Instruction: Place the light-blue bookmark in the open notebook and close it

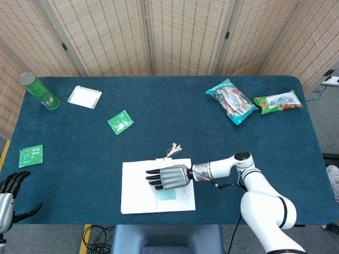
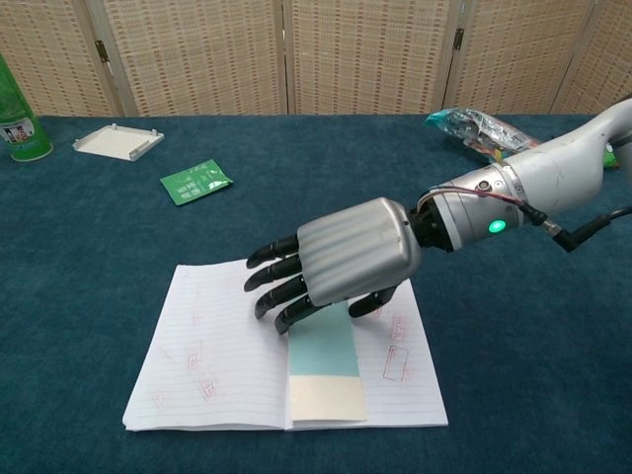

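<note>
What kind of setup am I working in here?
Probably a staged lab workstation, not a home or office: a blue-covered table fenced by woven folding screens, with loose props such as snack packets and a green can.

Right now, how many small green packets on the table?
2. One green packet lies left of centre, near the white tray. The other green packet sits at the left edge. More could be hidden under the right hand, though none shows.

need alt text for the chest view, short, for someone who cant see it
The robot's right hand rests palm down on an open notebook on a dark blue table, touching a light-blue bookmark lying along the centre fold. A green packet and a white tray sit behind.
</note>
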